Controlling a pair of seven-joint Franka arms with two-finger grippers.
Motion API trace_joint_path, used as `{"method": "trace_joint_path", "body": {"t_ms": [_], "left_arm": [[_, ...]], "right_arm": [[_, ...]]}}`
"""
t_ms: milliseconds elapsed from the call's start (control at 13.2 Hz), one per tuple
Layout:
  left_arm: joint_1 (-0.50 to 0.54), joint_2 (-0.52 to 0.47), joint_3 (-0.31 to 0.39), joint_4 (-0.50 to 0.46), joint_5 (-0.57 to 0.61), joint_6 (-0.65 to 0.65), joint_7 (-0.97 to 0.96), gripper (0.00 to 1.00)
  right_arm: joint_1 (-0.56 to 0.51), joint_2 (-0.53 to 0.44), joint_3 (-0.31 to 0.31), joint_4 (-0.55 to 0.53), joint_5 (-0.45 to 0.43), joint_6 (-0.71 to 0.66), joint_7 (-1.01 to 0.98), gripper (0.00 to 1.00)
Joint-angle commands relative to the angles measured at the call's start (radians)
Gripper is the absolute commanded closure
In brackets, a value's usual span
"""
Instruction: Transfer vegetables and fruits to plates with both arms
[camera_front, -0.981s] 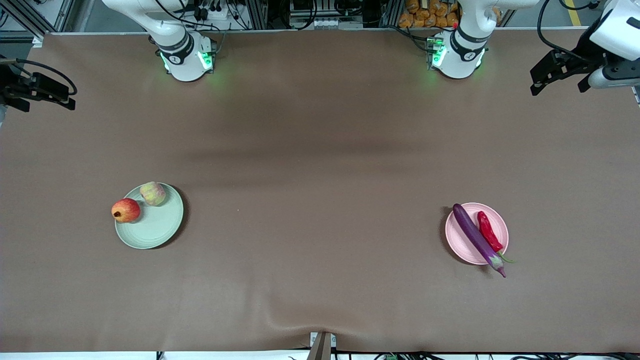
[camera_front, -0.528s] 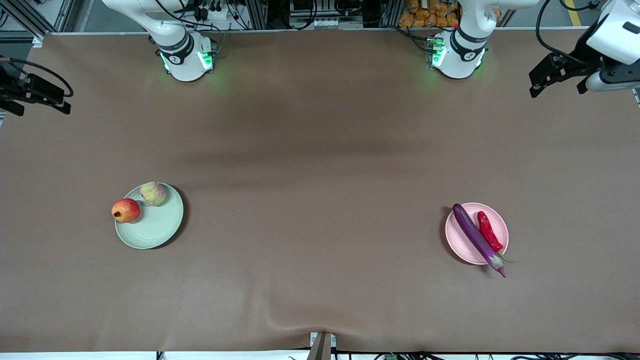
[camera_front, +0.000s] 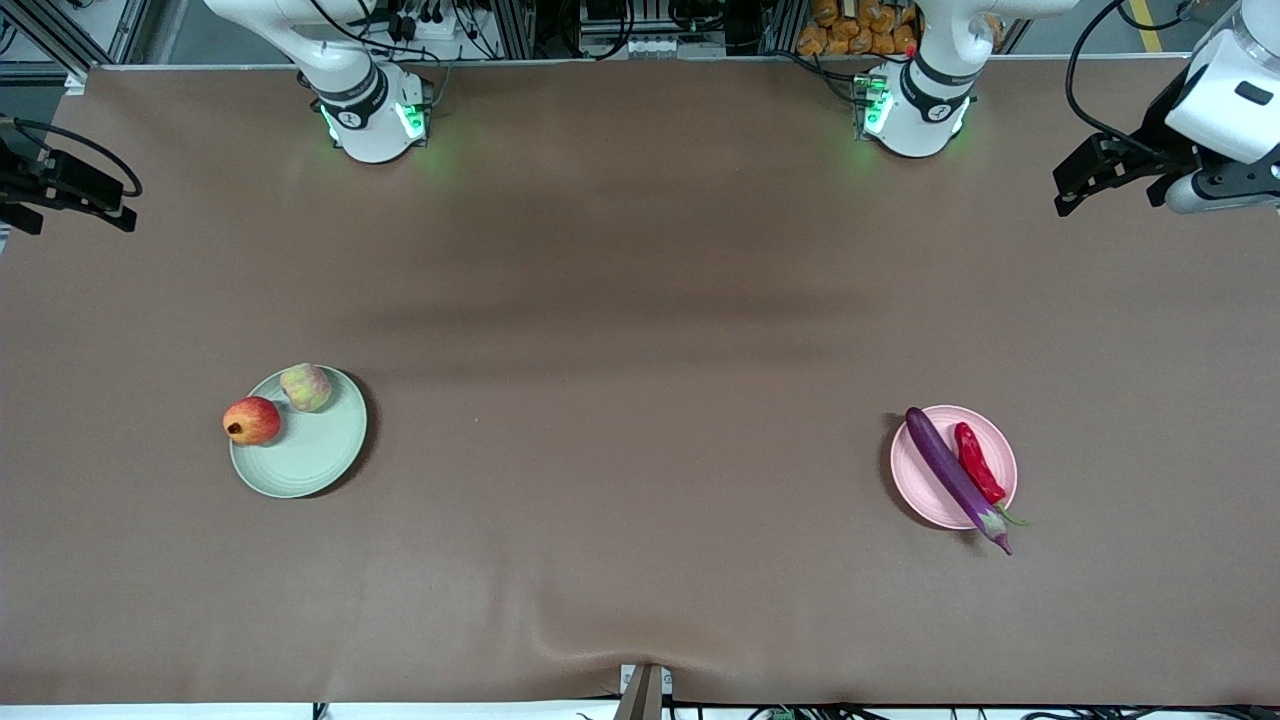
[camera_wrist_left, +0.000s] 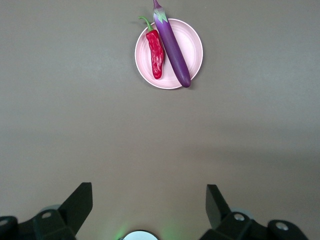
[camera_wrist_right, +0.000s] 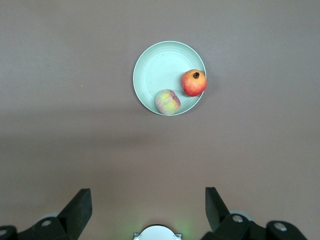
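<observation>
The pale green plate (camera_front: 310, 455) lies toward the right arm's end of the table. The peach (camera_front: 305, 387) sits in it and the pomegranate (camera_front: 251, 420) rests on its rim. The pale pink plate (camera_front: 920, 480) lies toward the left arm's end. The purple eggplant (camera_front: 955, 477) and red chili (camera_front: 978, 463) lie across it, the eggplant's stem end over the rim. My left gripper (camera_front: 1105, 192) is open and empty, high over the table's end. My right gripper (camera_front: 72, 205) is open and empty, high over the other end. The left wrist view shows the pink plate (camera_wrist_left: 192, 45), eggplant (camera_wrist_left: 172, 47) and chili (camera_wrist_left: 155, 53). The right wrist view shows the green plate (camera_wrist_right: 157, 67), pomegranate (camera_wrist_right: 194, 83) and peach (camera_wrist_right: 167, 102).
A brown cloth (camera_front: 640, 330) covers the table, with a low wrinkle (camera_front: 590, 645) at the edge nearest the front camera. The right arm's base (camera_front: 375, 120) and the left arm's base (camera_front: 915, 115) stand along the table's farthest edge.
Both grippers have drifted slightly at the table's ends, staying open and empty. The fruits, vegetables and plates have not moved.
</observation>
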Motion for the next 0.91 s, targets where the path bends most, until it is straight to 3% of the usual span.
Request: {"method": "trace_joint_path", "body": {"t_ms": [0, 830], "left_arm": [[0.006, -0.008, -0.010, 0.006, 0.021, -0.002, -0.003, 0.00], [0.011, -0.003, -0.002, 0.057, 0.021, -0.042, 0.006, 0.00]], "right_arm": [[-0.017, -0.003, 0.014, 0.004, -0.011, 0.001, 0.013, 0.00], [-0.035, -0.003, 0.018, 0.006, -0.004, -0.001, 0.013, 0.00]]}}
